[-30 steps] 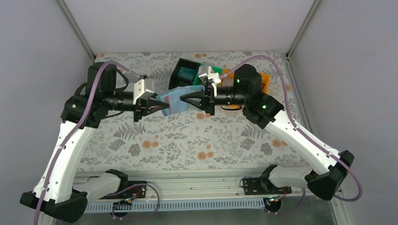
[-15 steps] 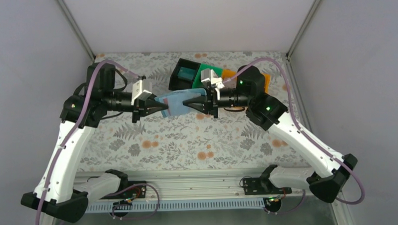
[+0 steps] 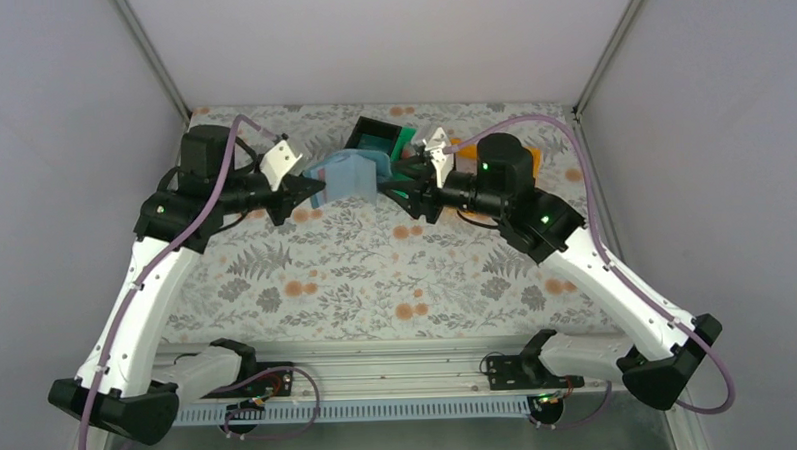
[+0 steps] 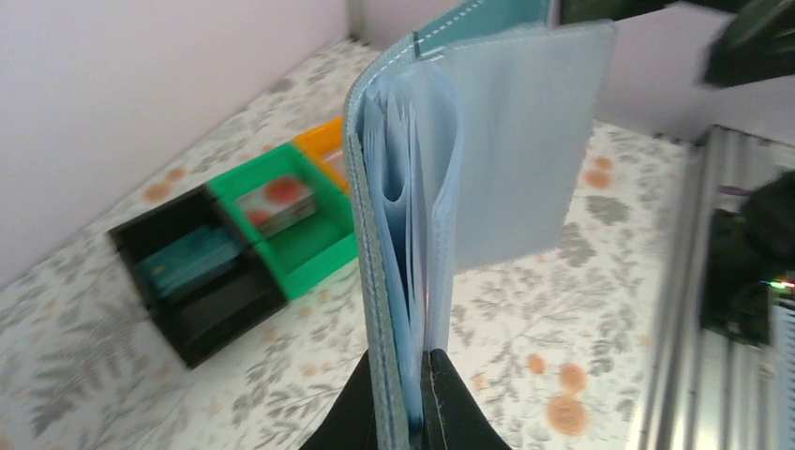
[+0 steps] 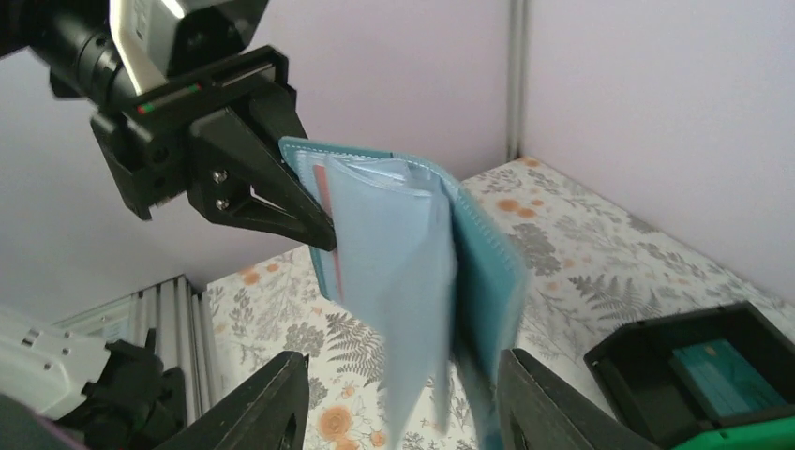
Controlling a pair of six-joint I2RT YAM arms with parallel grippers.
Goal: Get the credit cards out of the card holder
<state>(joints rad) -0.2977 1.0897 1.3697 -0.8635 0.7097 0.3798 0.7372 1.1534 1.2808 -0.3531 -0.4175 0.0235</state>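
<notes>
The card holder [image 3: 345, 175], a blue-teal wallet with pale blue inner pockets, hangs in the air over the back of the table. My left gripper [image 3: 308, 191] is shut on its edge [image 4: 405, 375], with the pocket leaves fanned out above the fingers. My right gripper [image 5: 403, 412] is open, its fingers [image 5: 272, 403] wide on either side of the dangling wallet [image 5: 422, 262] without pinching it. A red card edge [image 5: 322, 199] shows inside the wallet. A teal card [image 4: 187, 262] lies in the black bin, and a pale card with red marks [image 4: 277, 201] in the green bin.
A black bin [image 3: 372, 141], a green bin [image 3: 404, 145] and an orange bin [image 3: 532, 160] stand in a row at the back of the flowered table [image 3: 376, 276]. Grey walls close in the left, right and back sides.
My right gripper has opened and let go of the wallet's flap. Both grippers and the wallet have moved toward the back of the table, near the bins.
</notes>
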